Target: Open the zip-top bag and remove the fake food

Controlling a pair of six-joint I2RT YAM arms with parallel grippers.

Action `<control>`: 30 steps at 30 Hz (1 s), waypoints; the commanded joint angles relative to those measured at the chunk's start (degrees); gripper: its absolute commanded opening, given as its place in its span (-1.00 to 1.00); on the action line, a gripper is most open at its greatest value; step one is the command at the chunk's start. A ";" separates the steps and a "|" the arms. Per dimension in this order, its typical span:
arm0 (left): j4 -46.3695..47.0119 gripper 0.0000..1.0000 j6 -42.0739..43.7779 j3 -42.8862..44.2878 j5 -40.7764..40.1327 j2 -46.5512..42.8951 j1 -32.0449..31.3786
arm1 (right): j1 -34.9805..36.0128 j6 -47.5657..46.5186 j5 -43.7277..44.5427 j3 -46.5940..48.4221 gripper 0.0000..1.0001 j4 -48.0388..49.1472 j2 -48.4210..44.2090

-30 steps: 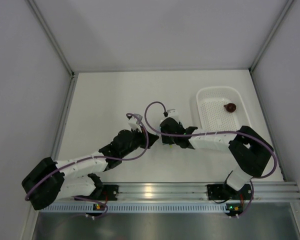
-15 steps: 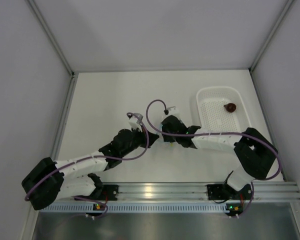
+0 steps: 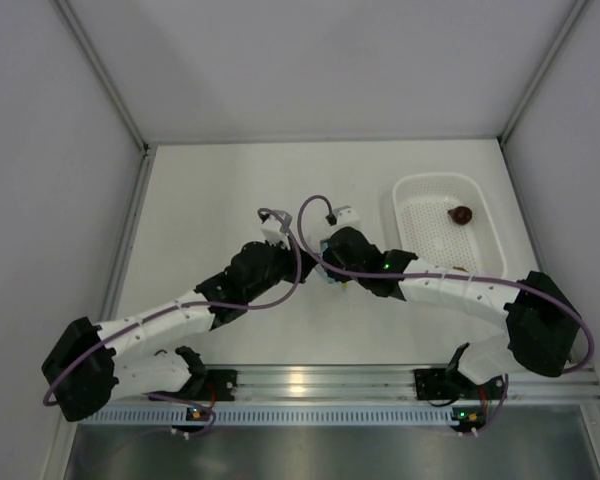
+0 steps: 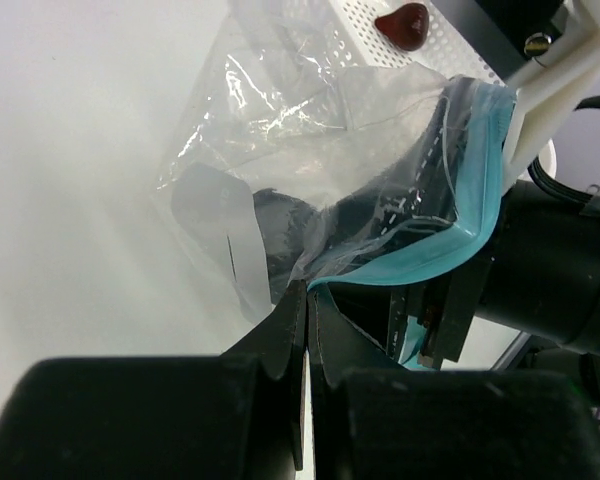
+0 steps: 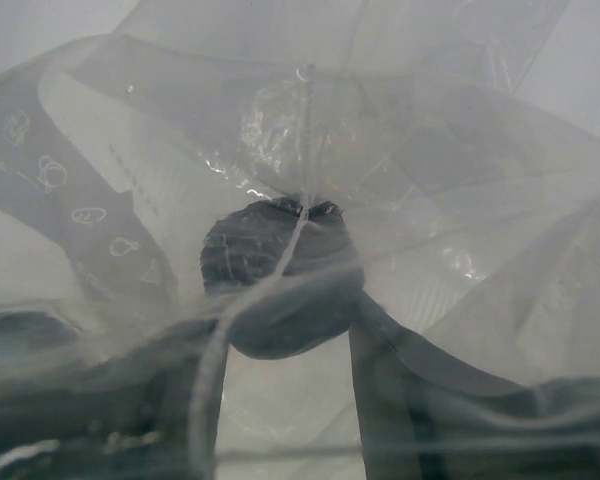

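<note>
The clear zip-top bag [image 4: 310, 150] hangs between my two grippers at mid-table; its light blue zip strip [image 4: 475, 190] curves round the open mouth. My left gripper [image 4: 307, 300] is shut on the bag's edge just below the strip. My right gripper [image 5: 280, 370] is closed on a dark piece, with its fingers [image 4: 420, 305] reaching into the bag's mouth. The dark purple-black piece [image 5: 280, 290] is inside the bag between the right fingertips, seen through plastic. A maroon piece [image 3: 462, 213] lies in the white basket [image 3: 420, 190]. In the top view the arms hide most of the bag [image 3: 326, 276].
The white perforated basket stands at the right of the table, close to the right arm's forearm. A small orange spot [image 3: 463, 268] shows at the basket's near end. Walls enclose the table at the left, the right and the back.
The right arm has risen, its gripper still inside the bag. The left gripper has shifted slightly up and away, still holding the bag.
</note>
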 commanded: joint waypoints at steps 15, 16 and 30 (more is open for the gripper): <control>-17.53 -1.00 -2.10 4.87 -17.32 -9.89 0.24 | 4.88 -2.46 -2.41 3.36 -0.34 -2.47 -0.57; -17.53 -1.00 -2.19 4.96 -18.46 -9.19 0.24 | 6.11 -3.34 -2.14 3.19 -0.35 -1.85 -0.83; -14.19 -1.00 -0.26 5.75 -5.56 -1.28 0.24 | 8.14 -2.73 7.60 2.31 -0.35 0.79 -9.00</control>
